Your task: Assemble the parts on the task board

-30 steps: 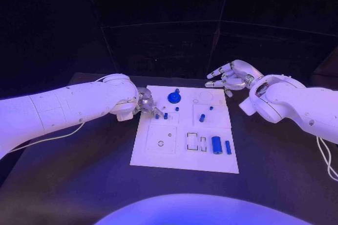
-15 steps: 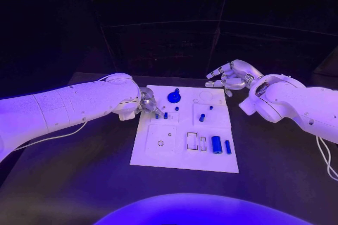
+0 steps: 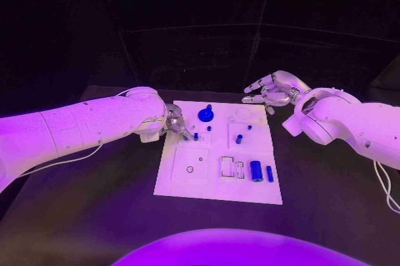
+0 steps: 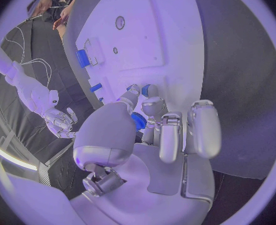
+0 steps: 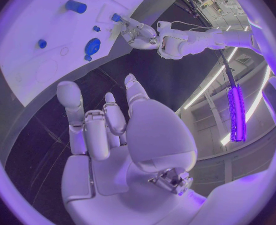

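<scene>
The white task board (image 3: 218,188) lies in the middle of the table. Two small blue pegs (image 3: 196,136) stand near its left edge. My left hand (image 3: 173,122) reaches in there. In the left wrist view its thumb (image 4: 131,92) and a fingertip (image 4: 153,105) pinch one small blue peg (image 4: 147,90), with another blue piece (image 4: 138,120) just behind them. A round blue knob (image 3: 206,114) stands further back, a blue cylinder (image 3: 256,170) and a thin blue pin (image 3: 269,173) at the near right. My right hand (image 3: 271,91) hovers open beyond the board's far right corner.
More small blue pegs (image 3: 239,139) stand mid-board, beside empty square recesses (image 3: 191,165) and slots (image 3: 228,166). Black table (image 3: 92,202) surrounds the board on all sides. My left forearm (image 3: 92,124) lies across the table's left side, my right forearm (image 3: 350,124) across its right.
My left hand has stayed almost still, its fingertips over the pegs at the left edge. The right hand has stayed put.
</scene>
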